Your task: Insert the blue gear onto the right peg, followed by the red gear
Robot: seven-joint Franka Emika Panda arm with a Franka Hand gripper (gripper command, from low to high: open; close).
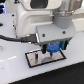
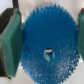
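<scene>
The white plate with black border (image 1: 46, 58) lies on the table (image 1: 15, 70) directly below the jaws; a dark upright peg on it can be made out to the left of the jaws. Gripper (image 1: 53, 48) – jaws spread to the width of the blue gear (image 2: 47, 46) and closed on its toothed rim, one green pad (image 2: 11, 42) pressed against each side. The gear's centre hole (image 2: 47, 54) sits between the pads – the gear hangs over the plate

A bulky white glossy robot arm (image 1: 37, 17) with a black cable is seen, ending in a dark two-fingered gripper (image 1: 53, 48) fitted with green rectangular pads (image 2: 11, 42).
</scene>
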